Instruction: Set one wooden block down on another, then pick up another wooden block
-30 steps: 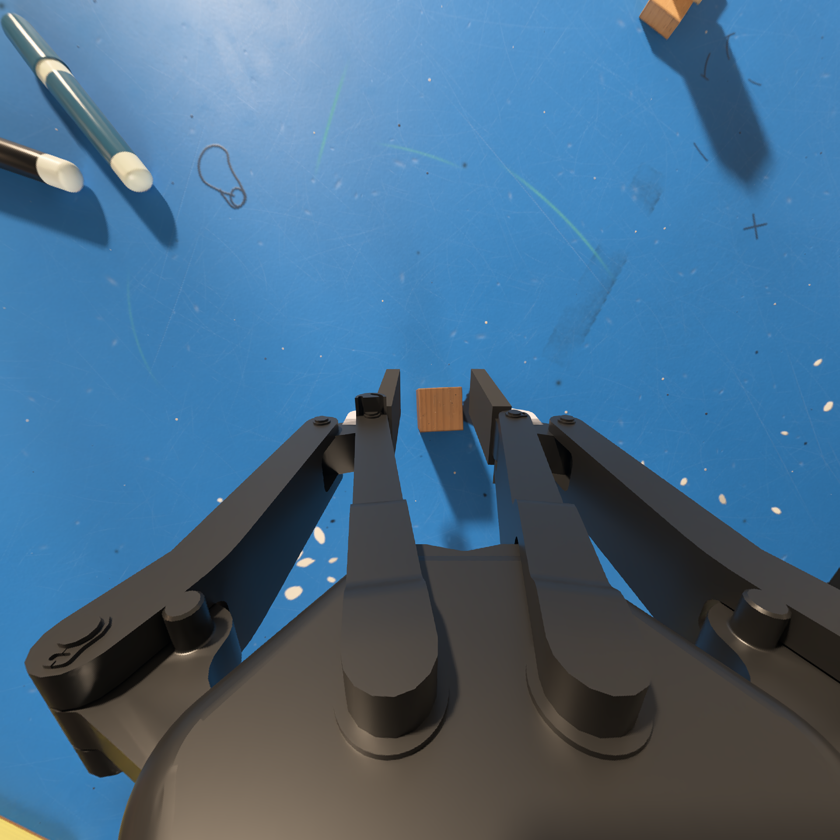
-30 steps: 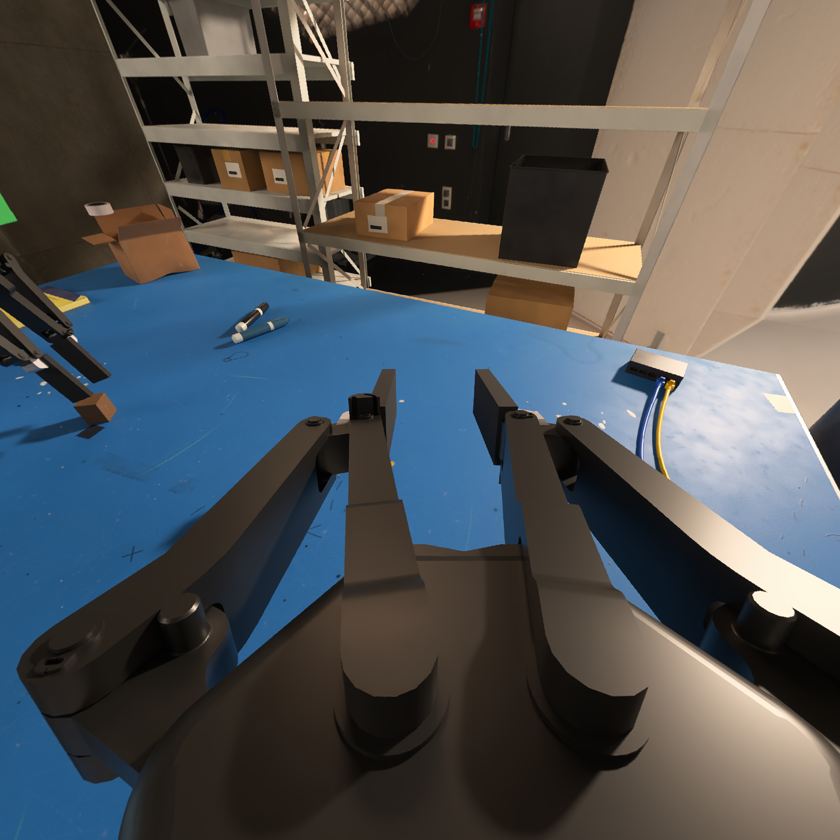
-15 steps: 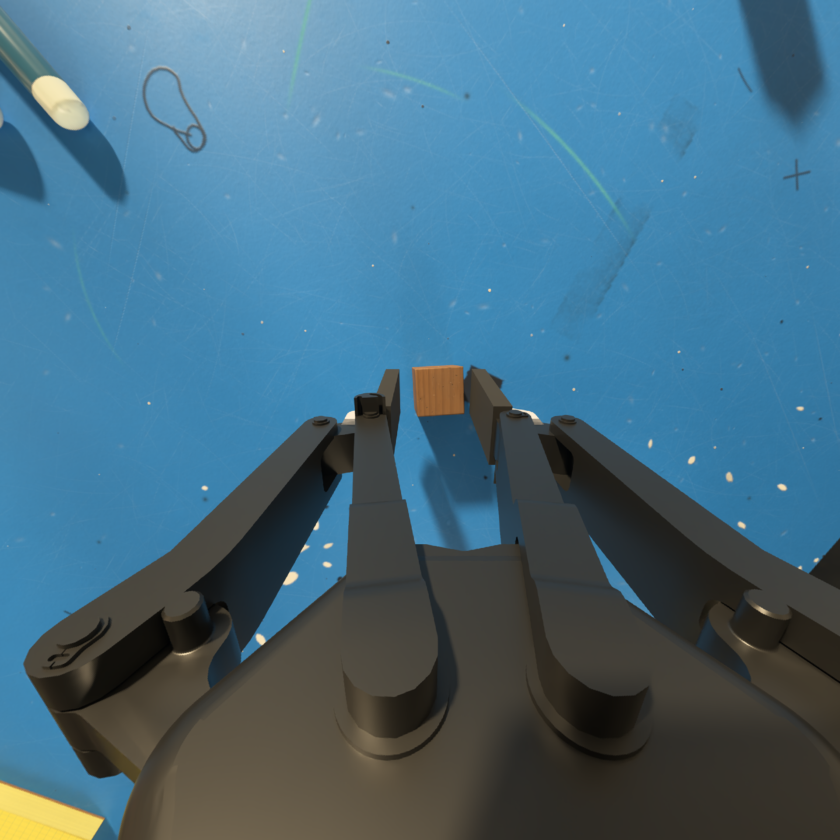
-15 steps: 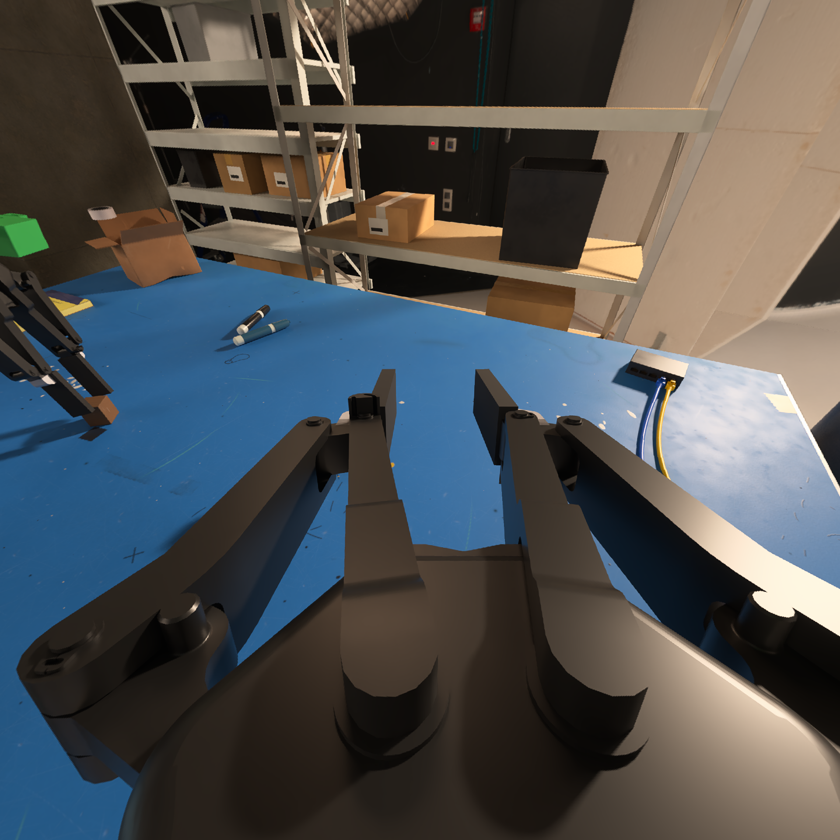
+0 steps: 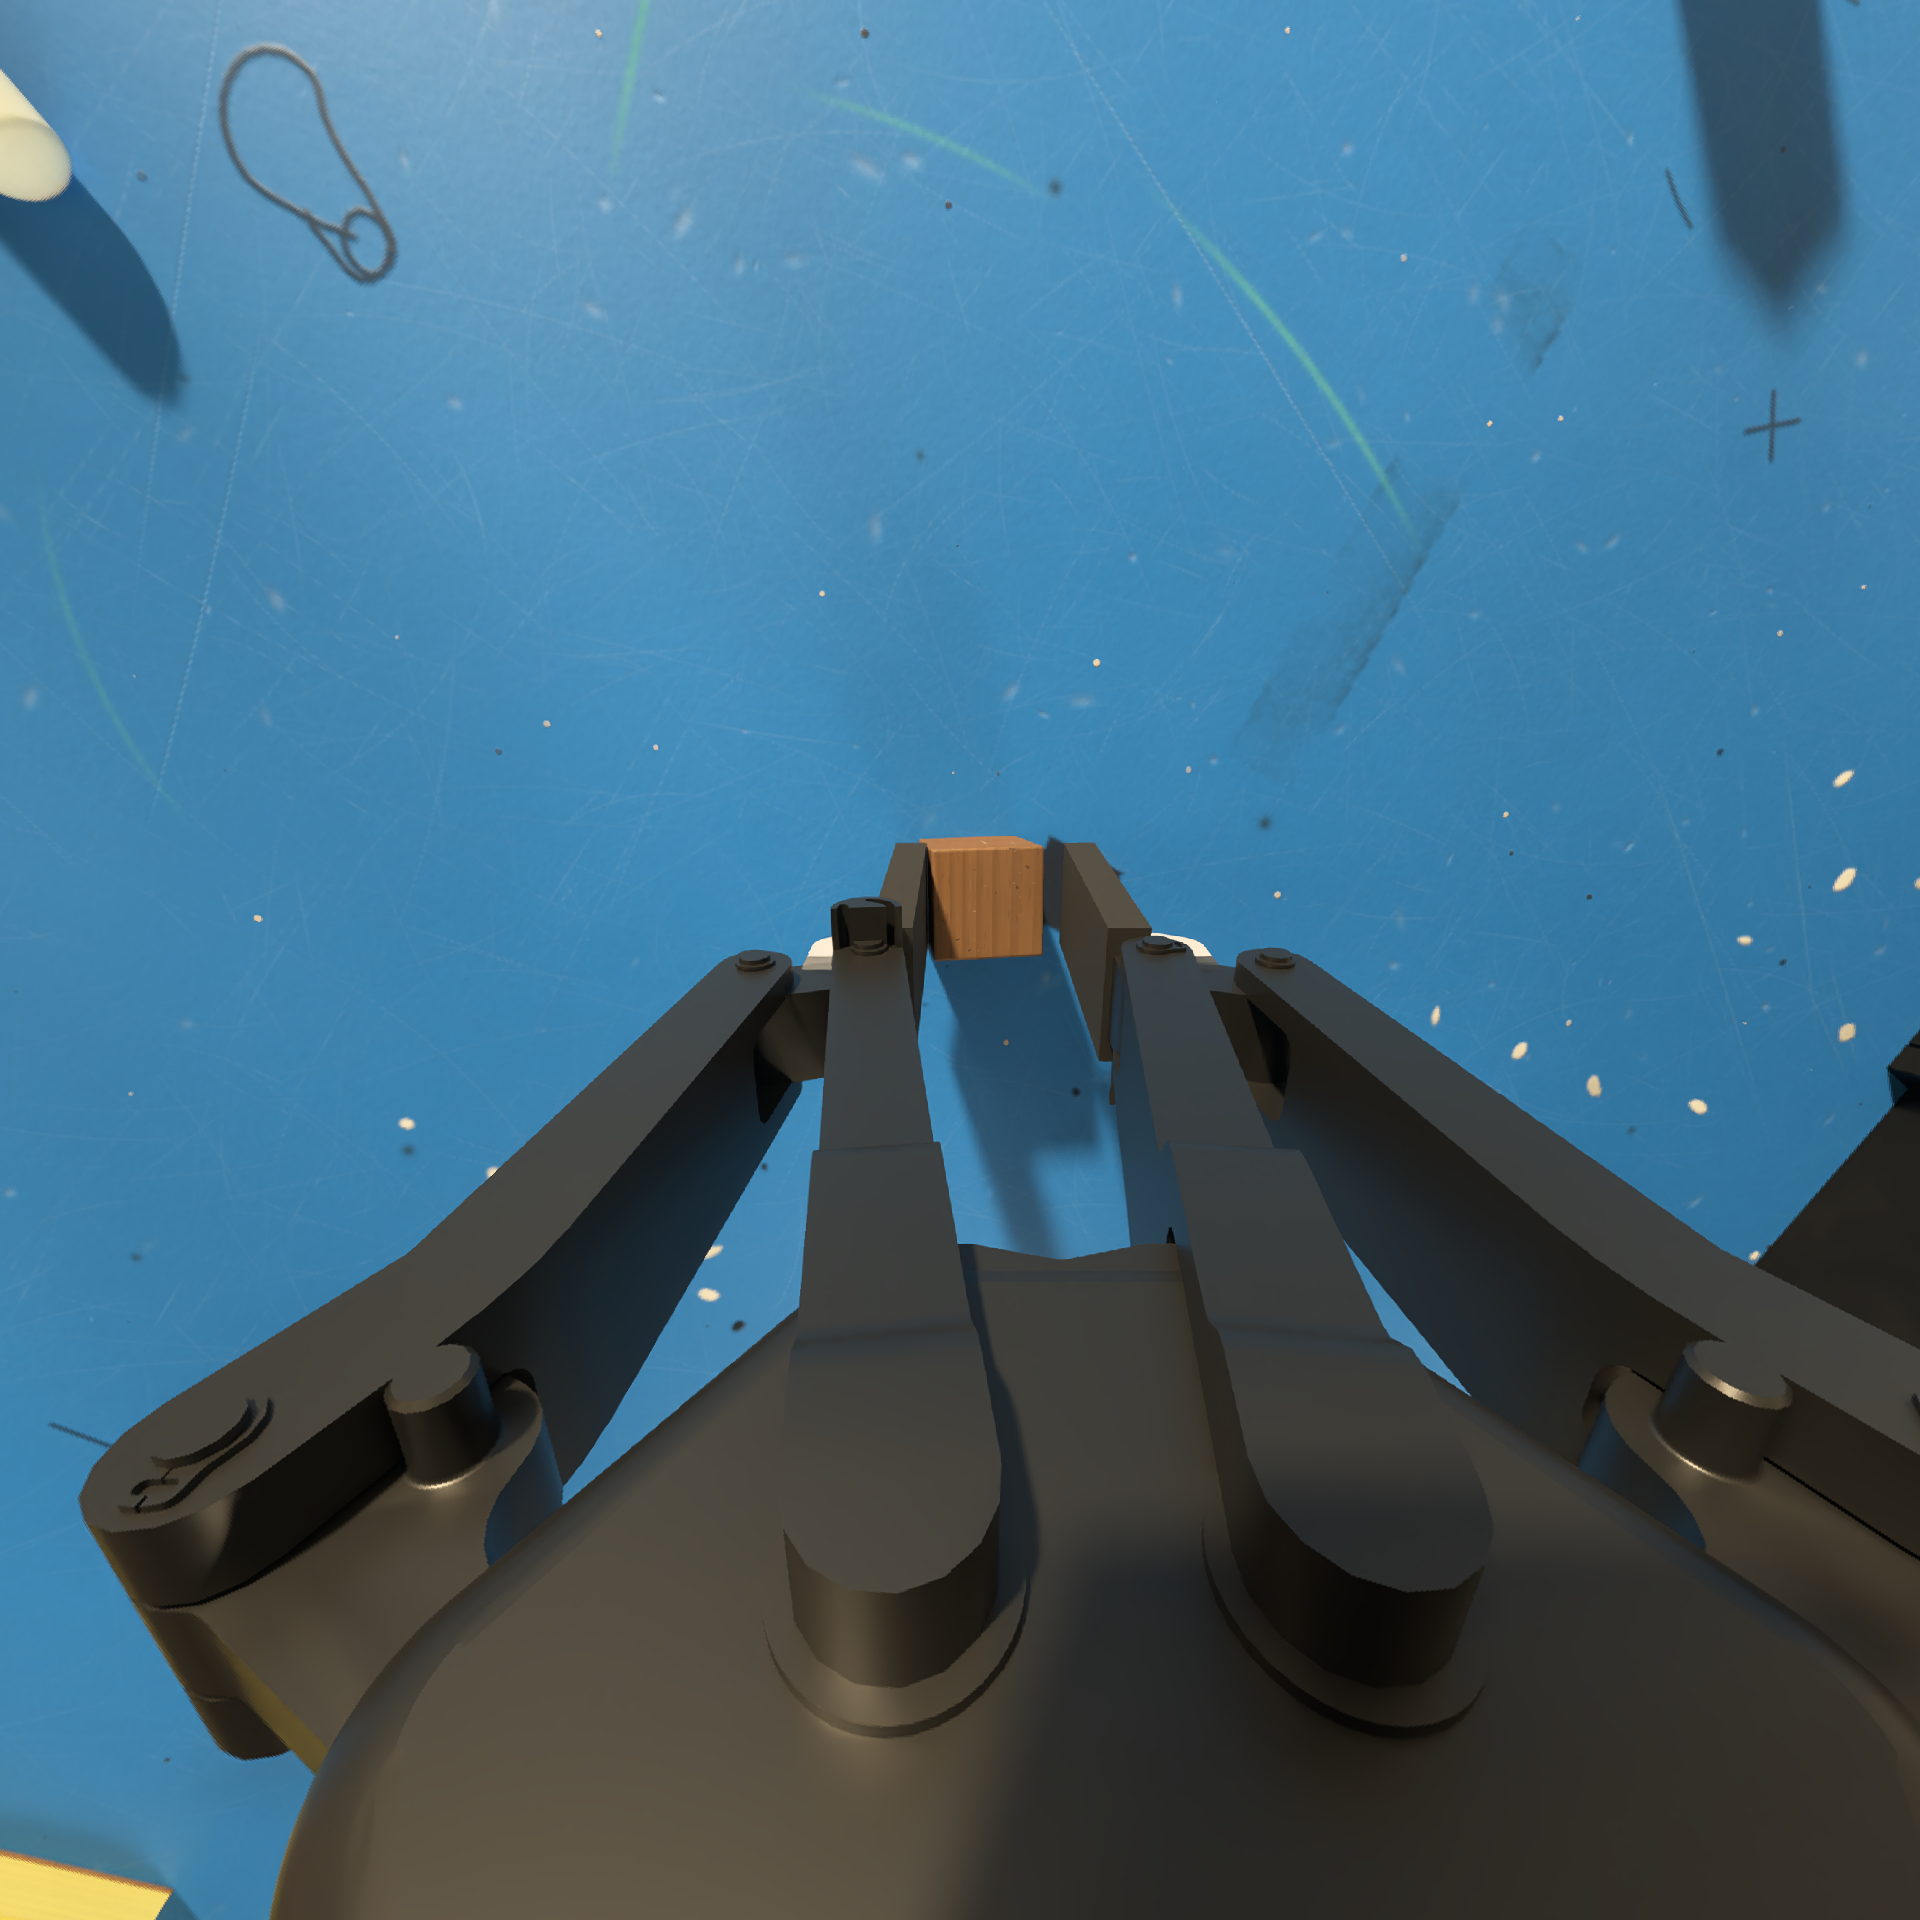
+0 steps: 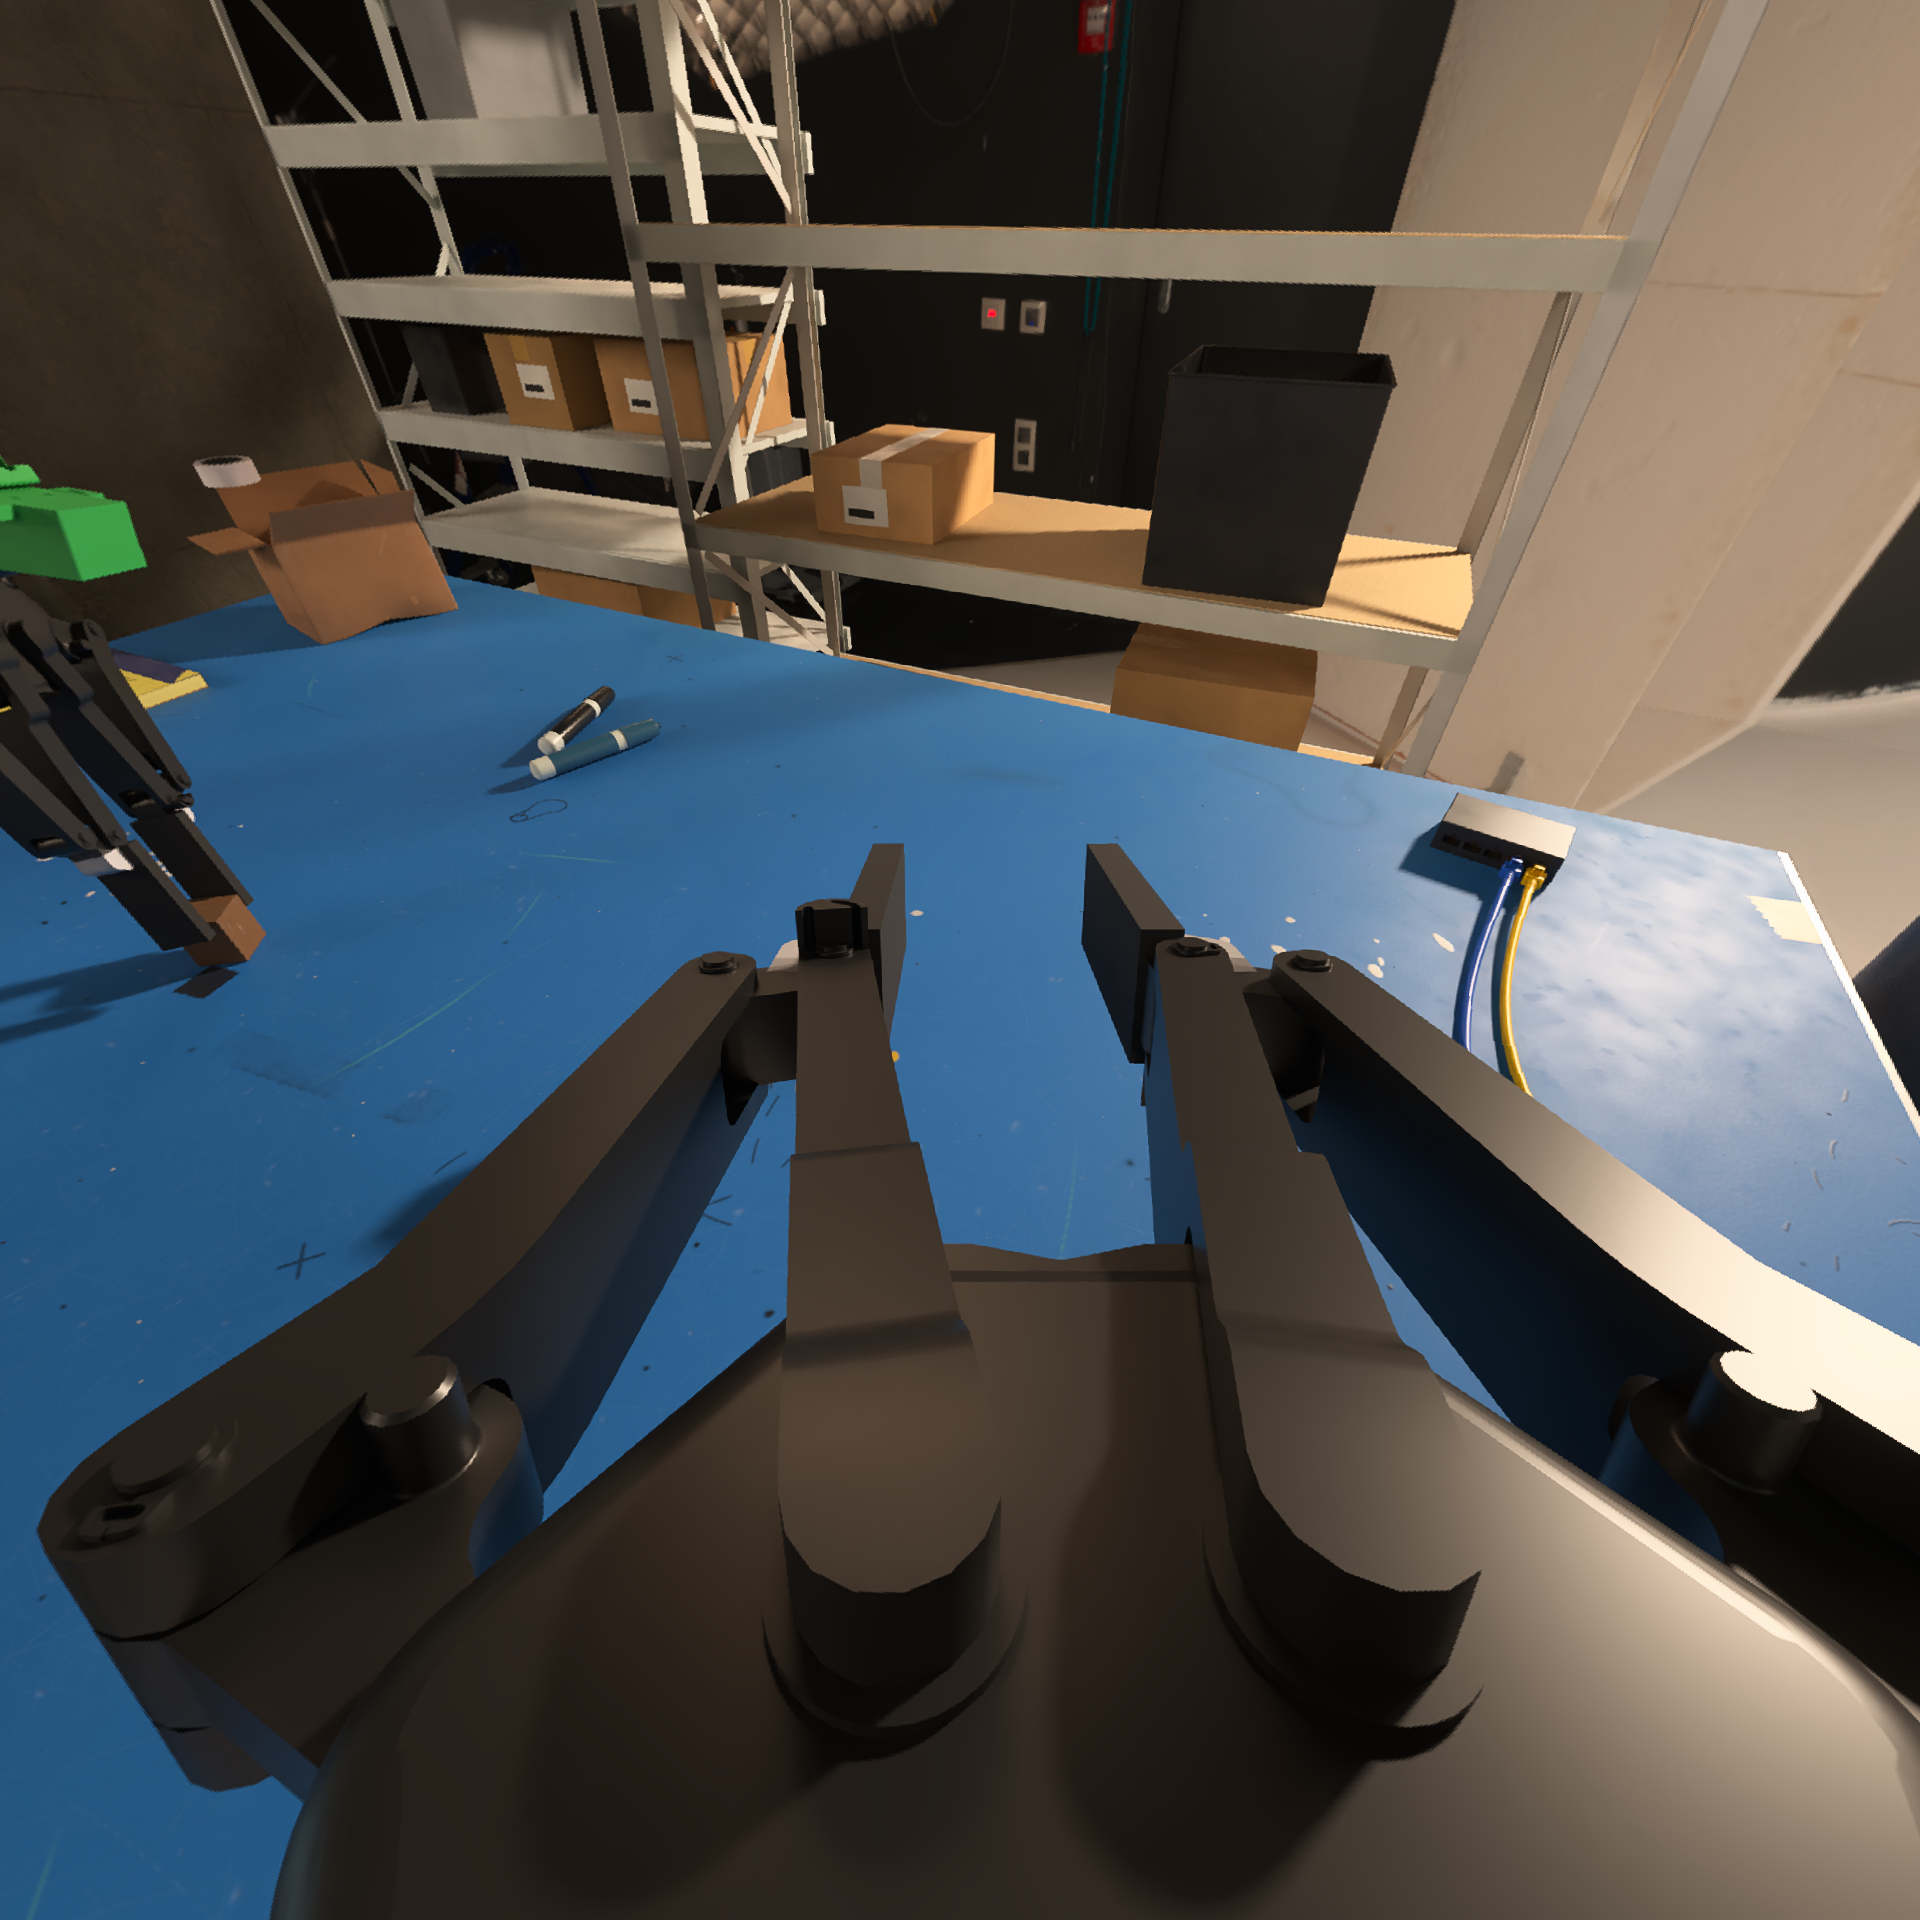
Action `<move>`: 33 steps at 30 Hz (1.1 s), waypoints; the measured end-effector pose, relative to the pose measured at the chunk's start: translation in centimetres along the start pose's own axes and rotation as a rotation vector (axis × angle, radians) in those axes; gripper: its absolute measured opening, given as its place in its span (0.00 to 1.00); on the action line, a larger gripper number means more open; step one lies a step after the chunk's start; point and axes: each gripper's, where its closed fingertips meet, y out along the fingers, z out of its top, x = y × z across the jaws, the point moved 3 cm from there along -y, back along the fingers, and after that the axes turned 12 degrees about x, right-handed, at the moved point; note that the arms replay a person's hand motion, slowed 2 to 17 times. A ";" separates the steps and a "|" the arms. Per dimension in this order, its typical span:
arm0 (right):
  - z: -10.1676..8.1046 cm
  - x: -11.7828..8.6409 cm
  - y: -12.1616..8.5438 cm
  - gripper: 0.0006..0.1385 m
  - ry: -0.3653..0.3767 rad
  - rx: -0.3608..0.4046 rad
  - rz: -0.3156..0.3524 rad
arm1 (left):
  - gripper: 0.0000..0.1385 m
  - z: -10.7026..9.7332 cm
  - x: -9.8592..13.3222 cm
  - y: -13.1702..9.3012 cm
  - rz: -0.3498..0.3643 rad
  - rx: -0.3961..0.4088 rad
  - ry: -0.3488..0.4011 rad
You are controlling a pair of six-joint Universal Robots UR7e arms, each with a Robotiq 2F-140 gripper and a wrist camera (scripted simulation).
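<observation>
my left gripper (image 5: pixel 989 896) straddles the wooden block (image 5: pixel 983 898) on the blue table (image 5: pixel 727 520), one finger touching it, the other just apart; my right gripper (image 6: pixel 992 914) hangs wide and empty, well right of the block

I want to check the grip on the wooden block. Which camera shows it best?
The left wrist view: the wooden block sits large between the left gripper fingers, grain visible. The right wrist view shows it small and far left, partly hidden by those fingers.
</observation>
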 end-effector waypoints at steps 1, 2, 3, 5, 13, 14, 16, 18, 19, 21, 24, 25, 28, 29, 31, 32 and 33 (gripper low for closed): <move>0.0 0.0 0.0 0.33 -0.001 -0.001 0.000 | 0.25 0.0 0.0 0.0 0.000 -0.005 -0.003; 0.0 0.0 0.0 0.33 -0.001 -0.003 0.000 | 0.25 0.0 0.0 0.1 0.000 -0.011 -0.005; -0.1 0.0 0.0 0.33 -0.002 -0.004 0.000 | 0.25 0.0 0.0 0.1 0.000 -0.016 -0.007; -0.1 0.0 0.1 0.33 -0.003 -0.007 -0.001 | 0.25 0.0 0.0 0.1 0.001 -0.025 -0.012; -0.2 0.0 0.2 0.33 -0.012 -0.018 -0.004 | 0.21 0.1 -0.2 0.2 0.009 -0.058 -0.024; -0.3 0.0 0.2 0.33 -0.013 -0.020 -0.004 | 0.21 0.1 -0.2 0.2 0.010 -0.061 -0.025; -0.3 0.0 0.2 0.33 -0.015 -0.022 -0.005 | 0.21 0.1 -0.2 0.2 0.011 -0.069 -0.026; -0.3 0.0 0.2 0.33 -0.016 -0.025 -0.005 | 0.21 0.1 -0.2 0.2 0.010 -0.076 -0.028; -0.3 0.0 0.2 0.33 -0.017 -0.027 -0.005 | 0.21 0.1 -0.2 0.2 0.009 -0.080 -0.028; -0.4 0.0 0.2 0.33 -0.019 -0.030 -0.005 | 0.21 0.2 -0.3 0.2 0.007 -0.087 -0.030; -0.4 -0.1 0.3 0.33 -0.022 -0.033 -0.005 | 0.21 0.2 -0.3 0.2 0.006 -0.096 -0.033; -0.4 -0.1 0.3 0.33 -0.022 -0.034 -0.005 | 0.21 0.2 -0.3 0.3 0.008 -0.098 -0.033; -0.5 -0.1 0.3 0.33 -0.025 -0.037 -0.005 | 0.21 0.2 -0.6 0.2 0.024 -0.104 -0.035; -0.5 -0.1 0.3 0.33 -0.025 -0.038 -0.005 | 0.21 0.2 -0.7 0.2 0.031 -0.105 -0.035; -0.5 -0.1 0.3 0.33 -0.026 -0.039 -0.005 | 0.21 0.2 -0.9 0.1 0.047 -0.106 -0.033; -0.5 -0.1 0.3 0.33 -0.027 -0.041 -0.005 | 0.21 0.2 -1.1 0.1 0.055 -0.107 -0.032; -0.5 -0.1 0.3 0.33 -0.027 -0.042 -0.006 | 0.21 0.1 -1.2 0.0 0.064 -0.108 -0.030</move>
